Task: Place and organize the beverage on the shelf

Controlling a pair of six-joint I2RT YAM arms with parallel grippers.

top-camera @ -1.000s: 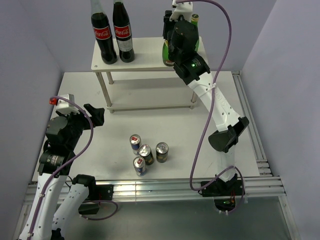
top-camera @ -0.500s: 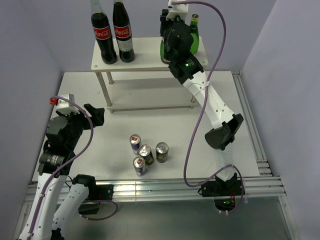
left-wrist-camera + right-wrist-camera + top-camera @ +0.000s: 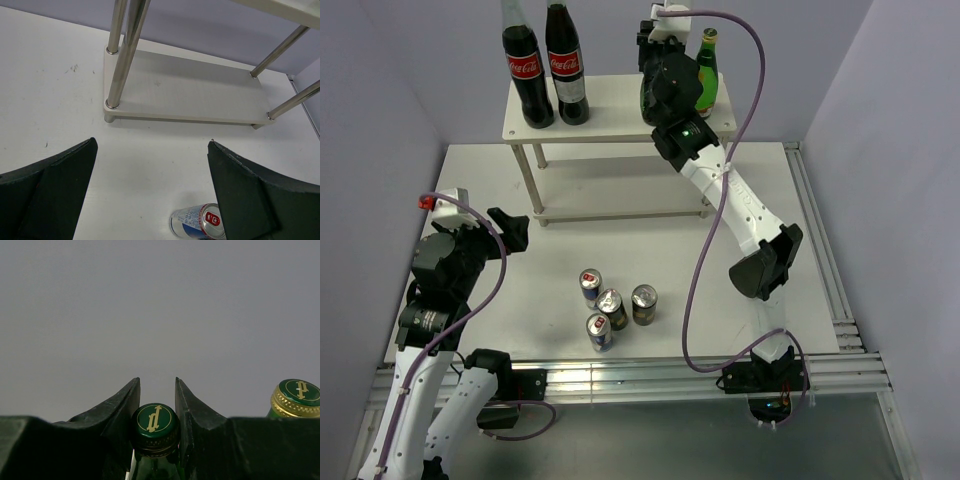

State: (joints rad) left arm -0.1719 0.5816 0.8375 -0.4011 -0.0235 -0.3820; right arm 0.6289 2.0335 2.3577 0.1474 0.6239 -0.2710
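The right gripper [image 3: 156, 384] is clamped on the neck of an upright green bottle [image 3: 154, 422] at the right end of the shelf's [image 3: 610, 105] top board. A second green bottle [image 3: 298, 398] stands just beside it at 3 o'clock. The left gripper [image 3: 151, 150], jaws wide apart, is nearer the four cans [image 3: 613, 308] on the table [image 3: 550, 330].

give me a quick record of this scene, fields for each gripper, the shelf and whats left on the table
right gripper: shut on the neck of a green bottle, at the right end of the top board
left gripper: open, holding nothing, high over the table
shelf top board: two cola bottles left, second green bottle right
table: four cans, upright, clustered in front of the shelf
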